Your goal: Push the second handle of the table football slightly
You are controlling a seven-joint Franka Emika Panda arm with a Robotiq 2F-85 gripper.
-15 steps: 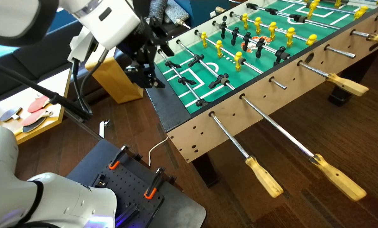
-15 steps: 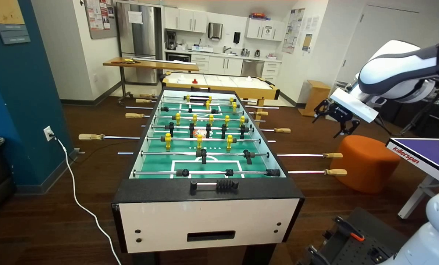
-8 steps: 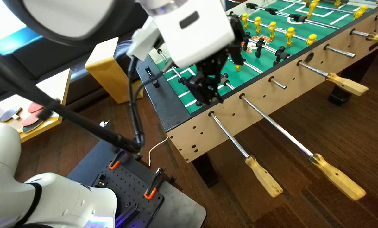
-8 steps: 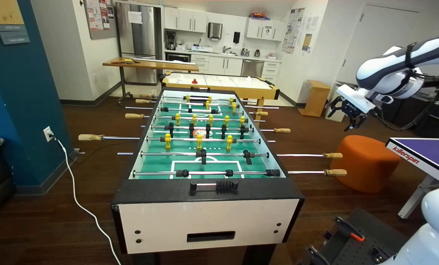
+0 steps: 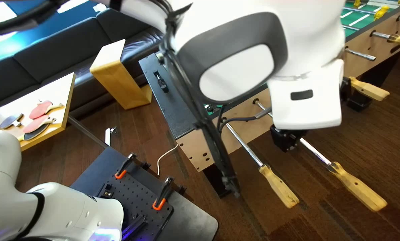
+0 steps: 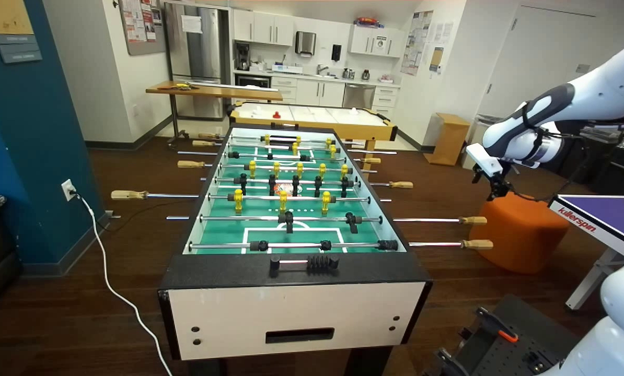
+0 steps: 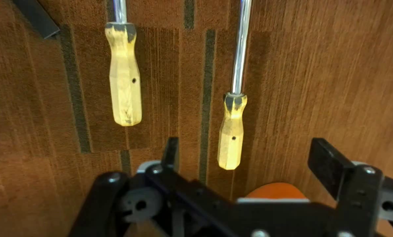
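The table football [image 6: 296, 313] has rods with wooden handles along the side where the arm reaches. The second handle [image 5: 357, 185] sticks out farther than the first handle [image 5: 280, 187] in an exterior view; the second handle also shows in an exterior view [image 6: 473, 220], as does the first [image 6: 477, 244]. In the wrist view the second handle [image 7: 231, 140] lies between the finger directions, below and apart from them, and the first handle [image 7: 125, 77] is to its left. My gripper [image 7: 244, 144] is open and empty. In an exterior view the gripper [image 6: 487, 184] hangs above the handles' outer ends.
A third wooden handle [image 5: 369, 88] sits farther along the side. An orange stool [image 6: 523, 235] stands beyond the handle ends, and a purple table [image 6: 612, 224] is near it. The black robot base plate [image 5: 186, 214] stands by the table's corner.
The arm has swung across the table's near end, out to its handle side. The gripper has come lower and now points down near the handles. The handles and rods have not visibly moved.
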